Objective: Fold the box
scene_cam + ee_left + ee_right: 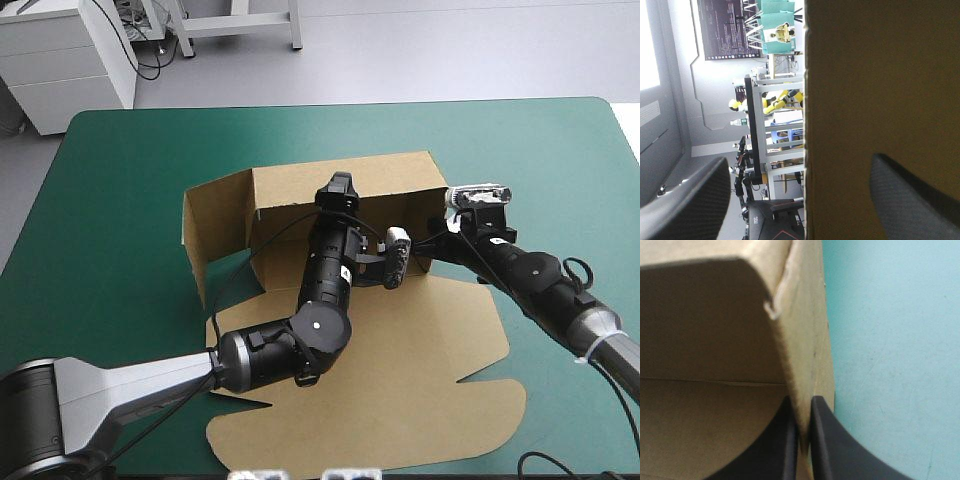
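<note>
The brown box lies mid-table with its back wall and left wall raised and its lid flat toward the near edge. My left gripper reaches up over the back wall. It is open, and the wall's edge stands between its fingers. My right gripper is at the box's right corner, shut on the thin right wall, one finger inside the box and one outside.
Teal-green cover shows around the box on the left, far and right sides, and beside the gripped wall. The flat lid reaches close to the near edge of the table.
</note>
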You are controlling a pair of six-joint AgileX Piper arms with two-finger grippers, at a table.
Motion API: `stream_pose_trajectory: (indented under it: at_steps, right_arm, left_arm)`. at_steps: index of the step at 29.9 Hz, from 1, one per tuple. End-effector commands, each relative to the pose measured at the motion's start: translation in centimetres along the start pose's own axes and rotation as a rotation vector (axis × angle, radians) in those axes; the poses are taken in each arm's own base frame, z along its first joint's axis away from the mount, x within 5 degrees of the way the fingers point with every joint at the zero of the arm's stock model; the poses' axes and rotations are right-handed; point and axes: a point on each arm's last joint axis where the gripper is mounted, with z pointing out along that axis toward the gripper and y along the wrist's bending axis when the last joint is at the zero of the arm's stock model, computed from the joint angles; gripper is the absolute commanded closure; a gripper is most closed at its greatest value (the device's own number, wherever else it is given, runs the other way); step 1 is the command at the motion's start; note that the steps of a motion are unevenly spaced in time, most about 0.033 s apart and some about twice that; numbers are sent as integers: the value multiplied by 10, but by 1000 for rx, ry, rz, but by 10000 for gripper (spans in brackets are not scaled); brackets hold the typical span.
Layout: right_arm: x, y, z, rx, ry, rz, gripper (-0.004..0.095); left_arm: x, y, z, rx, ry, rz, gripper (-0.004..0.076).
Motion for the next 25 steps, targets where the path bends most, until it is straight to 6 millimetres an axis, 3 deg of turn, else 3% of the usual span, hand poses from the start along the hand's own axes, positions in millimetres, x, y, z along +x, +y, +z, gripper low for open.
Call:
stream_pose_trajectory:
  at_steps: [1, 5, 8, 11, 13, 16, 20, 25]
  right_arm:
    - [-23, 2, -1, 8, -76, 31, 926]
    - [-26, 2, 2, 9, -78, 36, 926]
    - [-25, 3, 2, 6, -76, 34, 926]
    - [-25, 3, 2, 4, -74, 34, 926]
    - [-25, 3, 2, -1, -72, 33, 926]
    - [-25, 3, 2, -3, -71, 32, 926]
    - [-25, 4, 2, -5, -69, 32, 926]
    - [-24, 4, 2, -14, -63, 23, 926]
  left_arm:
    - [2, 25, -20, -78, 19, -66, 174]
    - [1, 22, -27, -65, 56, -82, 183]
    - [2, 21, -31, -55, 84, -96, 269]
    - [3, 18, -31, -24, 100, -74, 483]
    - [5, 17, -33, 18, 102, -43, 729]
    - [9, 21, -39, 79, 63, -42, 724]
    - [21, 40, -55, 191, -34, -252, 724]
    - [66, 70, -60, 352, -87, -505, 724]
